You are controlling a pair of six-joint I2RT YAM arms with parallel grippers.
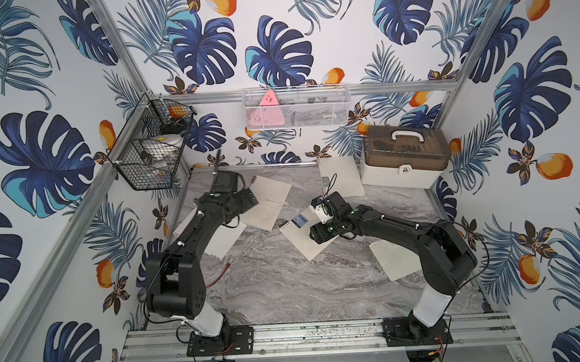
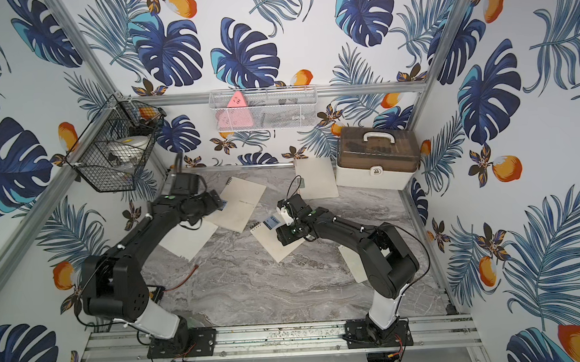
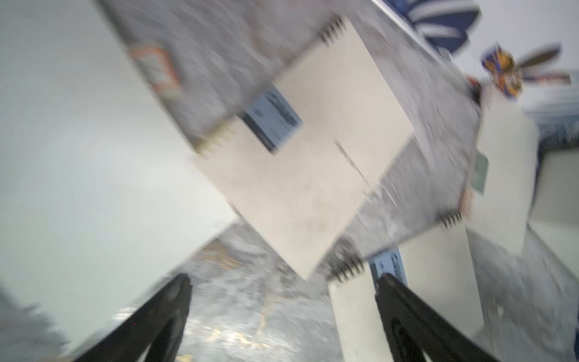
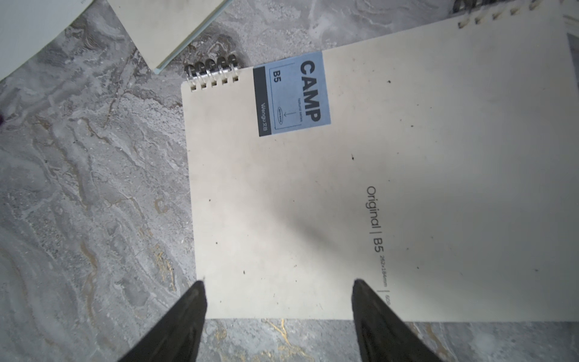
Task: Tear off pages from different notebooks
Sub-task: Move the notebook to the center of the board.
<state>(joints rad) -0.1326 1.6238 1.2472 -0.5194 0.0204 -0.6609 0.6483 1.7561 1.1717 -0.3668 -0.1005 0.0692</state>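
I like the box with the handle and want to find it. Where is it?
In both top views the white box with a brown lid sits in the far right corner of the table, next to a cream notebook.

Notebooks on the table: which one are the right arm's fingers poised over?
The middle notebook, its blue CAMP label fully showing. The other blue-labelled one lies nearer the left arm, and the green-labelled one sits beside the white box.
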